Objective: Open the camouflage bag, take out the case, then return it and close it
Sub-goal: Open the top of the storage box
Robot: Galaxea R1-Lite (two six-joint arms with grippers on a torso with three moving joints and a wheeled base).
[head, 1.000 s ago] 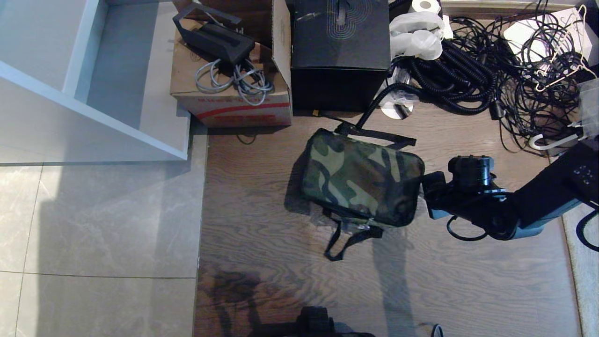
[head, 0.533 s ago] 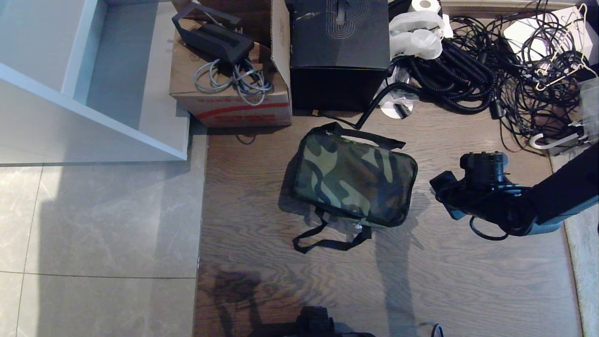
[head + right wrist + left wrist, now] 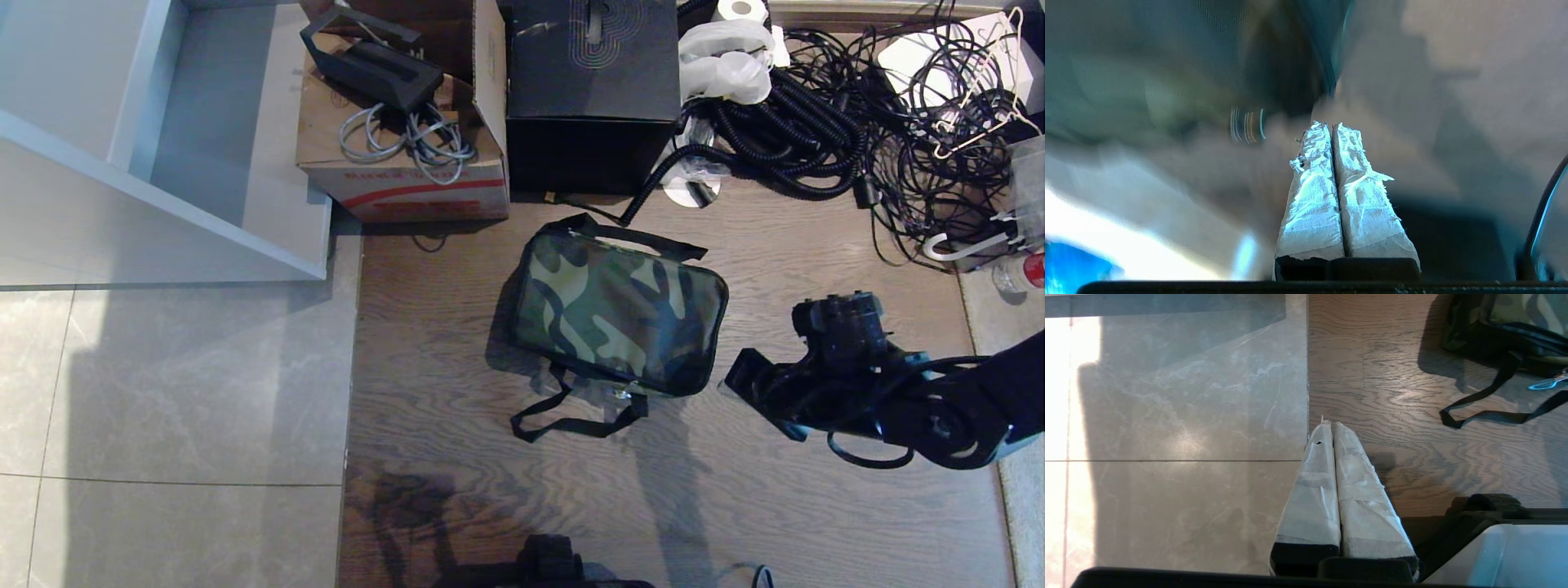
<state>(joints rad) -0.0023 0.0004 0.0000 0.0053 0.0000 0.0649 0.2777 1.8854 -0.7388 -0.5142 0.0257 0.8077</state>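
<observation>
The camouflage bag (image 3: 618, 317) is lying flat on the wooden floor (image 3: 506, 490) near the middle of the head view, its patterned top facing up and looking closed all round. One black strap handle (image 3: 571, 420) is trailing loose on the boards at its near edge, and another is lying along its far edge. The case is not showing anywhere outside the bag. The right gripper (image 3: 739, 377) is hanging above the floor just beside the bag's right end, apart from it and gripping nothing; in the right wrist view its two tape-wrapped fingers (image 3: 1310, 192) are pressing tip to tip, clenched on empty air, with a blurred patch of camouflage showing beyond them. The left gripper (image 3: 1329, 424) is sitting low by the seam where the grey tiles (image 3: 1167, 416) are meeting the wood, well apart from the bag, its padded fingers (image 3: 1314, 486) also pressing together with nothing between them. Beyond the bag a large black box with a swirl pattern (image 3: 593, 90) is standing next to a cardboard box (image 3: 400, 155) with grey cables on top, and a tangle of black cords (image 3: 857, 122) is sprawling to the right of them.
</observation>
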